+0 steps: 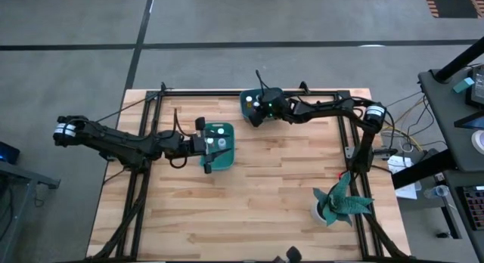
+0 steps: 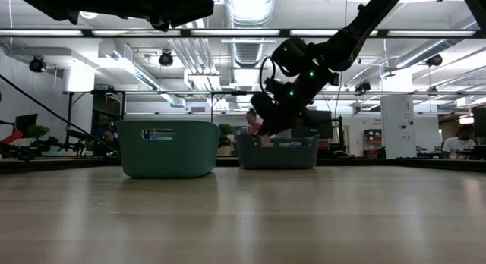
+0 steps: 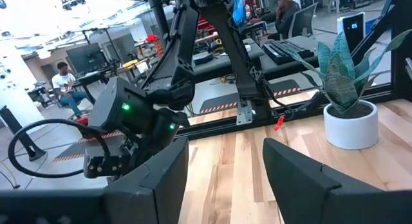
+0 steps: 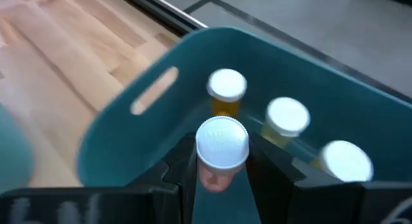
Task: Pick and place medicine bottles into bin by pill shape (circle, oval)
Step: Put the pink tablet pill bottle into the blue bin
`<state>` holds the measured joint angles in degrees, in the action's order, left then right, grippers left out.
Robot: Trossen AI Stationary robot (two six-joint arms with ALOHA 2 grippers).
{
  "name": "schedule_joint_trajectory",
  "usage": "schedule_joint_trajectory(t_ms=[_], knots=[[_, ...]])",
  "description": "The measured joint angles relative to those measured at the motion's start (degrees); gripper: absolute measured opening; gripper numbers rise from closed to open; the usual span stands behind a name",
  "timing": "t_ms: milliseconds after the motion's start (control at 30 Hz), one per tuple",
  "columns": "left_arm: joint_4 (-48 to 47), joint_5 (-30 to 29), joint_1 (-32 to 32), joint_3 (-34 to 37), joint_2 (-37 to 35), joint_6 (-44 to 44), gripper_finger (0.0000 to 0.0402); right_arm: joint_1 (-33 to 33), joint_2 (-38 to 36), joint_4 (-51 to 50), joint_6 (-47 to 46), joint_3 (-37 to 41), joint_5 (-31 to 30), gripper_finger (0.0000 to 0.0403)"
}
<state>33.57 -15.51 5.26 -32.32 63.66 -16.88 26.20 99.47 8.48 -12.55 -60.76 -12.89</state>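
Observation:
My right gripper (image 4: 222, 169) is shut on a small bottle with a white cap (image 4: 222, 142), over the inside of the far teal bin (image 4: 148, 121). Three more white-capped bottles (image 4: 226, 89) stand upright on that bin's floor. In the high view this gripper (image 1: 259, 109) is over the far bin (image 1: 248, 103). My left gripper (image 3: 225, 179) is open and empty. It hovers over the nearer teal bin (image 1: 221, 151), which holds a few white-capped bottles (image 1: 219, 131). My right gripper pinches the bottle between its two fingers, one on each side of the body just under the cap (image 4: 212, 176). The fingers slant down from above. The bottle is lifted clear, cap up, above the far bin's floor; it also shows in the low view (image 2: 256, 124).
A teal-leaved plant in a white pot (image 1: 340, 204) stands at the table's near right corner. A black frame (image 1: 227, 93) runs along the table's far and side edges. Bare wood lies between the bins and the near edge. People sit in the room beyond.

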Motion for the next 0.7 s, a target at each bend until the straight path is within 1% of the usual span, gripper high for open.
schedule_joint_trajectory(t_ms=[100, 500, 700], knots=[[0.02, 0.0, 0.0, 0.03, 0.0, 0.0, 0.0184, 0.0, 0.09, -0.05, 0.43, 0.68, -1.72, 0.0105], [0.02, 0.02, 0.0, 0.04, 0.04, 0.0, 0.0184, 0.0, 0.09, 0.41, 0.47, 1.08, -2.37, 0.0115], [0.02, 0.02, 0.0, 0.04, 0.04, 0.0, 0.0184, 0.0, 0.09, 1.04, 0.15, 1.67, -4.3, 0.0117]])
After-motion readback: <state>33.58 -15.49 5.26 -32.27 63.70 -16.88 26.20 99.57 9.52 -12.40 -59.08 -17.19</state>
